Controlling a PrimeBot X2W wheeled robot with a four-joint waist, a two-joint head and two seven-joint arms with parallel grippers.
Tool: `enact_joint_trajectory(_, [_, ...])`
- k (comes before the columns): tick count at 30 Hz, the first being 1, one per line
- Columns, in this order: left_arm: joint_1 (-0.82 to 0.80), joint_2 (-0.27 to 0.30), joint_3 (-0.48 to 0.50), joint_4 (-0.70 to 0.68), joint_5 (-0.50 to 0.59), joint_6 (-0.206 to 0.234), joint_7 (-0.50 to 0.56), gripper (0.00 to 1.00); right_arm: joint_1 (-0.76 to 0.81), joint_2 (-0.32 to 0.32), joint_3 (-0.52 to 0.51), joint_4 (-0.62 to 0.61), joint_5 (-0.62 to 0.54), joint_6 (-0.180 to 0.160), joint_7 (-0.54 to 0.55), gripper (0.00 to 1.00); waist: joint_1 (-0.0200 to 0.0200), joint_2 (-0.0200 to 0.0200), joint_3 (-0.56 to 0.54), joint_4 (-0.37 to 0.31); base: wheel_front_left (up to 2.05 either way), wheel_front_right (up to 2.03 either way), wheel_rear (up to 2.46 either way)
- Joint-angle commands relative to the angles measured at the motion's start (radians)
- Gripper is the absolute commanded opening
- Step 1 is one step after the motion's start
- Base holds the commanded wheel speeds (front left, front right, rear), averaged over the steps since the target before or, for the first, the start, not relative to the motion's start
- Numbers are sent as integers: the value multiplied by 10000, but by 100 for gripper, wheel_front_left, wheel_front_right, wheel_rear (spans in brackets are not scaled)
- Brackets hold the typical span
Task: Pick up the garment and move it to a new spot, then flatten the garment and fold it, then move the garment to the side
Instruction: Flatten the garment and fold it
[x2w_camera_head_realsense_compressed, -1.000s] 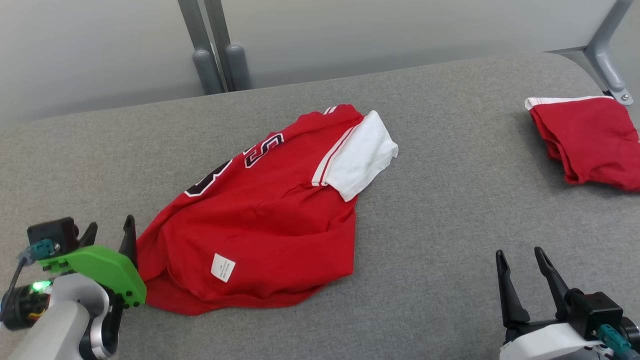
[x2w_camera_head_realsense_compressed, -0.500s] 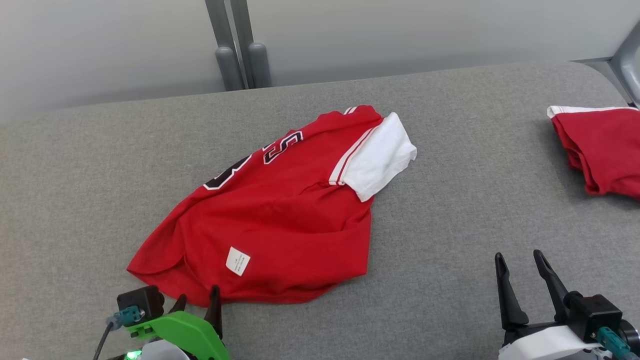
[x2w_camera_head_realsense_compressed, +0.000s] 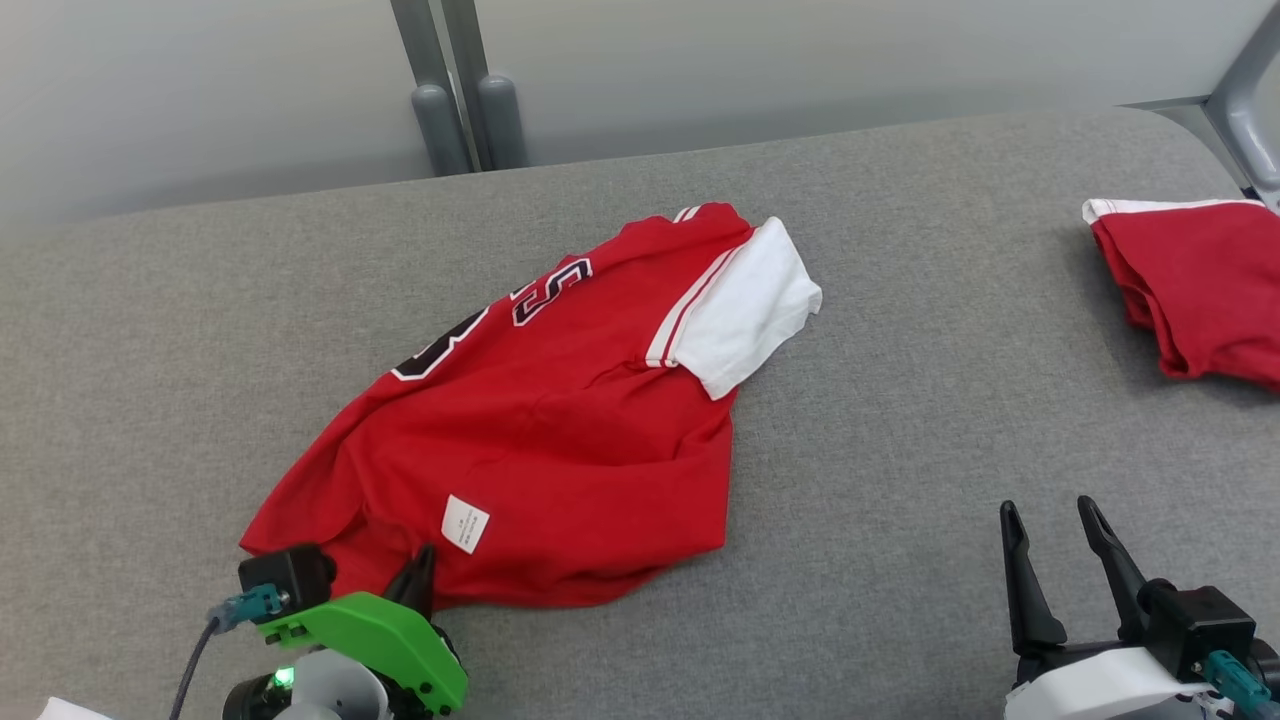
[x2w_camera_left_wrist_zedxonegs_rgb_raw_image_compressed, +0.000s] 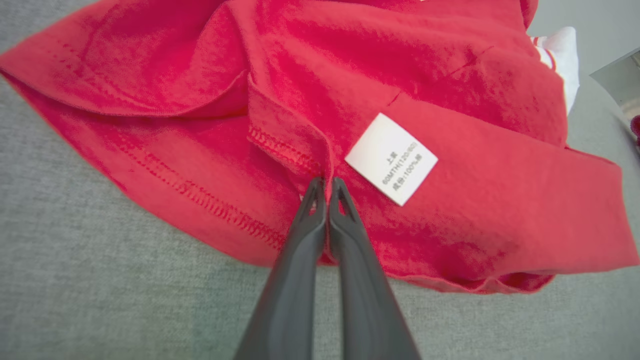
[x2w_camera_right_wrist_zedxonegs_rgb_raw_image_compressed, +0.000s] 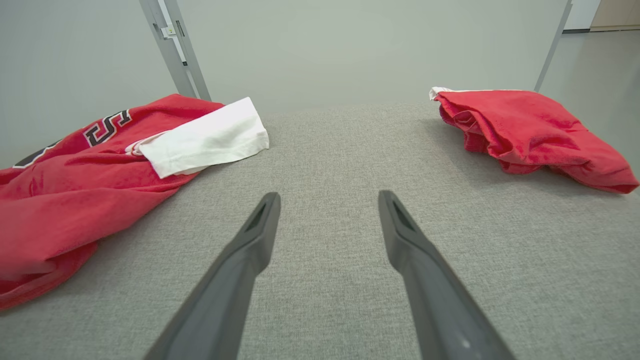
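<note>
Garment (x2w_camera_head_realsense_compressed: 540, 440) lies rumpled on desk (x2w_camera_head_realsense_compressed: 900, 450) in head view, left end effector (x2w_camera_head_realsense_compressed: 415, 580) at its near hem; left wrist view: fingers (x2w_camera_left_wrist_zedxonegs_rgb_raw_image_compressed: 300, 240) pressed together at a seam fold, catch unclear, so a lift may slip off; right wrist view: right end effector (x2w_camera_right_wrist_zedxonegs_rgb_raw_image_compressed: 328, 195) apart.

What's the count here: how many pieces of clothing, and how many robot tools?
Clothing: 2 (jersey, red bundle)
Tools: 2 (left tool, right tool)
Total: 4
</note>
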Motion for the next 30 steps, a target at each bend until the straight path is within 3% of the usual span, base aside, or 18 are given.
enact_joint_trajectory(1, [5, 4, 256, -127, -281, -253, -168, 0, 127, -5, -70, 23, 66, 0, -29, 100, 0, 0, -90, 108, 0, 0, 0])
enact_joint_trajectory(4, [338, 105, 727, -767, -1046, -1141, -336, 0, 231, 4, -100, 29, 36, 0, -29, 100, 0, 0, -240, 306, 0, 0, 0])
enact_joint_trajectory(5, [492, 402, 775, -1126, -1146, -1617, -276, 0, 261, 6, -83, 36, 9, 0, -28, 100, 0, 0, -293, 369, 0, 0, 0])
enact_joint_trajectory(7, [878, 734, 616, -2122, -1691, -3023, -61, 0, 348, 2, -100, 10, -17, 0, -29, 100, 0, 0, -412, 524, 0, 0, 0])
enact_joint_trajectory(9, [1567, 1238, 580, -2965, -2363, -3589, 246, 0, 411, -2, -97, 15, -27, 0, -28, 100, 0, 0, -477, 647, 0, 0, 0])
enact_joint_trajectory(13, [2654, 2193, 146, -4004, -2904, -3807, 857, 0, 451, -17, -148, 4, -14, 0, -29, 100, 0, 0, -569, 932, 0, 0, 0])
enact_joint_trajectory(16, [3101, 2356, -162, -3965, -2999, -3852, 933, 0, 525, -56, -87, 43, -15, 0, -29, 100, 0, 0, -621, 1150, 0, 0, 0])
enact_joint_trajectory(22, [2922, 2149, -387, -2123, -2138, -3707, 275, 0, 528, -102, 24, 111, -39, 0, -28, 100, 0, 0, -775, 1323, 0, 0, 0])
enact_joint_trajectory(26, [2410, 2151, 155, -654, -1528, -3387, -744, 0, 476, -162, 51, 114, -9, 0, -29, 100, 0, 0, -804, 1301, 0, 0, 0])
enact_joint_trajectory(30, [2158, 2361, 428, 277, -1350, -3386, -1162, 0, 469, -157, 85, 140, -3, 0, -29, 100, 0, 0, -790, 1176, 0, 0, 0])
